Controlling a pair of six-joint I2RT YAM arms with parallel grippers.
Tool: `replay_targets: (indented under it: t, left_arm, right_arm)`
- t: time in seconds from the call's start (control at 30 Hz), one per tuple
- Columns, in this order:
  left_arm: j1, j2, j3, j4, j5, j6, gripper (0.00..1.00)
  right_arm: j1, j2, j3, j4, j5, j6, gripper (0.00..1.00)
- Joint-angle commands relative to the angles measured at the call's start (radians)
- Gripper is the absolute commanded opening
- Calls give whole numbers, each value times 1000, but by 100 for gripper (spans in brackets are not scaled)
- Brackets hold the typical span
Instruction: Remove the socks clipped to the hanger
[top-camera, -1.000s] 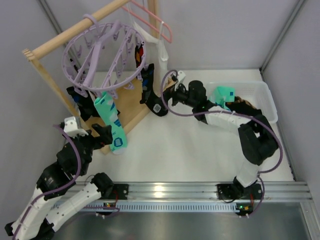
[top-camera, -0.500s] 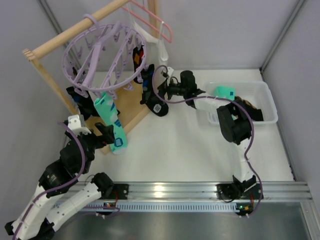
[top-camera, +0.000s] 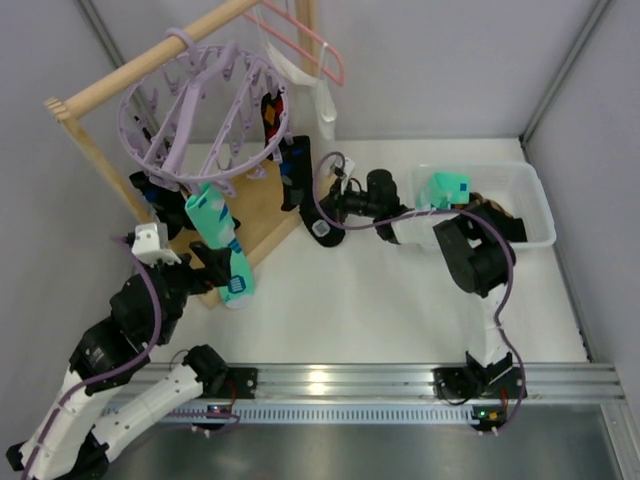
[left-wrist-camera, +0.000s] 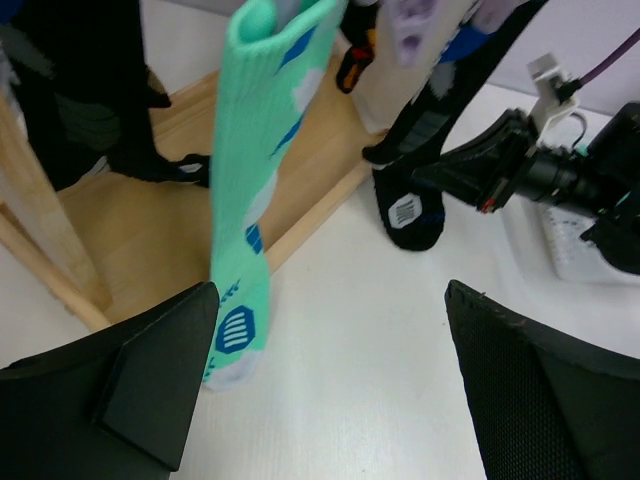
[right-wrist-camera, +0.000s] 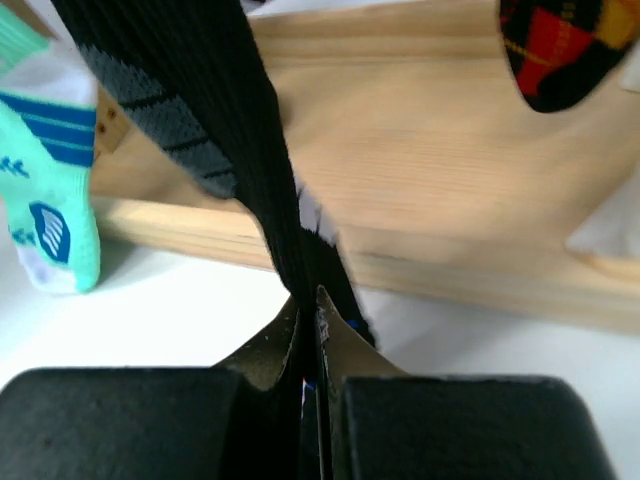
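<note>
**Black sock pinched low, its clip not yet freed**

Black fabric is held flat between the right jaws, which are fully closed on a thin fold of the black sock (right-wrist-camera: 215, 120) low on its length, just above the toe. The sock is seen hanging from the lavender hanger (top-camera: 186, 120), which is hooked over the wooden rail (top-camera: 150, 55). The left jaws are spread wide and hold nothing. They are set near the mint-green sock (left-wrist-camera: 250, 200), which also hangs from the ring, and no contact with it can be seen. Another mint sock (top-camera: 445, 188) is already lying in the white bin (top-camera: 530, 200) on the desk (top-camera: 400, 310).

Several risks are judged likely. Only a narrow fold is gripped, so the fabric could be lost from the jaws under a hard pull. If the pull is made sideways instead of downward, the whole hanger could be swung, or lifted off the rail, before the clip gives.
</note>
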Motion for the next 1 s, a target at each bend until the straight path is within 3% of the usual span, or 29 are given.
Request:
replay_targets:
  t: [0.0,0.1,0.23,0.43,0.67,0.97]
  left_arm:
    - [5,104,139,59,169,17,98]
    - [5,213,258,59,294,6,98]
    - [5,365,425,53,496,6,98]
    - [4,572,616,30,538,-22,99]
    - [4,604,710,28,494,-6,99]
    - [4,686,759,-90,155,61,98]
  right_arm:
    - [27,-228,-188,231,132,65,0]
    - [70,-398,-371,234,304,62,0]
    - [175,-594,-484,121,501,5,0]
    - [396,-714,-541,36,662,-21,0]
    - [522,-733,-530,29,747,-4,0]
    - [703,-564,-332,-7,898,-93,0]
